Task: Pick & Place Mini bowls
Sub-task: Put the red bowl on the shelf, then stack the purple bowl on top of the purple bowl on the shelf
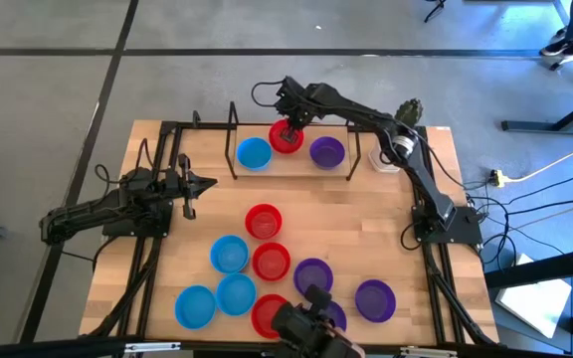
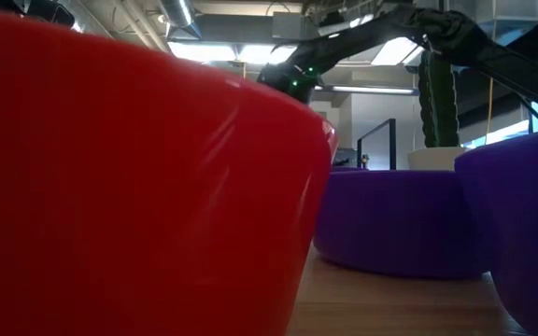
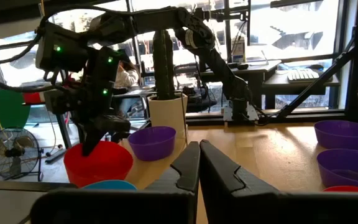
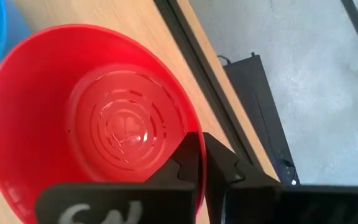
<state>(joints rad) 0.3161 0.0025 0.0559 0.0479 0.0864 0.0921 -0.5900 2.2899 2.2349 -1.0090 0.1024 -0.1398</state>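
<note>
At the table's far edge a red mini bowl [image 1: 286, 139] sits on a pale strip between a blue mini bowl [image 1: 254, 152] and a purple one [image 1: 326, 151]. My right gripper [image 1: 291, 127] reaches over it. In the right wrist view the right gripper [image 4: 202, 155] is shut on the rim of that red bowl [image 4: 92, 124]. The left wrist view shows the same red bowl [image 3: 98, 163] under the right arm. My left gripper [image 1: 202, 184] waits at the table's left side, shut and empty [image 3: 199, 158]. Several more mini bowls lie near the front, among them red [image 1: 264, 221], blue [image 1: 230, 254] and purple [image 1: 375, 299].
A white pot with a cactus [image 1: 406, 114] stands at the far right corner, close to the right arm. A black frame post [image 1: 232, 139] rises beside the blue bowl. The low view is filled by a red bowl [image 2: 138, 187] and purple bowls [image 2: 390, 219].
</note>
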